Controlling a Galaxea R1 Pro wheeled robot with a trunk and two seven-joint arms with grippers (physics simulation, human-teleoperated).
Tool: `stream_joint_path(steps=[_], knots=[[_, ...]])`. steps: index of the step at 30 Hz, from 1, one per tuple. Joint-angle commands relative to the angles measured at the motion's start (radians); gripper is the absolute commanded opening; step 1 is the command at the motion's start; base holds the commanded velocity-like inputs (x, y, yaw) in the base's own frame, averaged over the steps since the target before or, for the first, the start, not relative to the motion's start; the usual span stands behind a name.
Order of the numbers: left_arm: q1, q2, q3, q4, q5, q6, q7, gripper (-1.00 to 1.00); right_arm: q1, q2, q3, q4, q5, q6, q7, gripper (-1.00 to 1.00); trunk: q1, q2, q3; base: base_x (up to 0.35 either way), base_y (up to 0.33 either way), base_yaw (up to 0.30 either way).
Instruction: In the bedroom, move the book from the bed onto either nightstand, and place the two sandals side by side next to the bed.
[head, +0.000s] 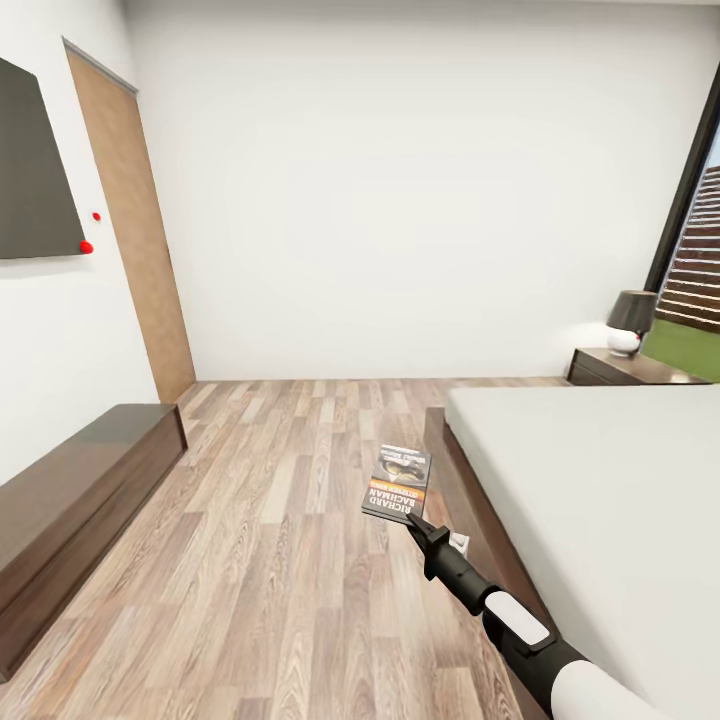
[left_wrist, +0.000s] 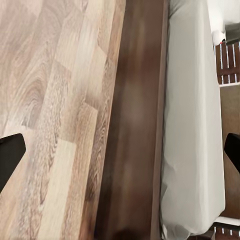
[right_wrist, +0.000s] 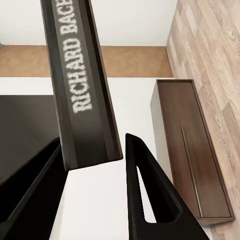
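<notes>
The right end effector (head: 413, 522) is closed on the near edge of the book (head: 397, 483), holding it in the air over the wood floor (head: 280, 520) just left of the bed (head: 600, 480). White lettering reads "RICHARD BACHMAN"; the smaller print is probably too blurred to read. The left end effector (left_wrist: 120, 152) is spread wide and holds nothing. A nightstand (head: 625, 368) with a lamp (head: 630, 322) stands at the far right.

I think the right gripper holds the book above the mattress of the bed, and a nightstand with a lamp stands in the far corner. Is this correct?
Not quite. In the head view the right gripper holds the book above the wood floor beside the bed, not above the mattress. The nightstand with its lamp is as you say.
</notes>
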Motion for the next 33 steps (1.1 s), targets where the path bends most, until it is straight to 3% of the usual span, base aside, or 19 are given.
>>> stream_joint_path(steps=[1, 33], knots=[[-0.001, 0.000, 0.005, 0.000, -0.002, 0.011, -0.003, 1.00, -0.001, -0.001, 0.005, 0.000, -0.012, 0.005, 0.002, -1.00, 0.000, -0.001, -0.001, 0.110, 0.072, 0.000], [-0.001, 0.000, 0.005, 0.000, -0.002, 0.011, -0.003, 1.00, -0.001, 0.000, 0.006, 0.000, -0.011, 0.005, 0.002, -1.00, 0.000, -0.001, -0.001, 0.110, 0.072, 0.000]])
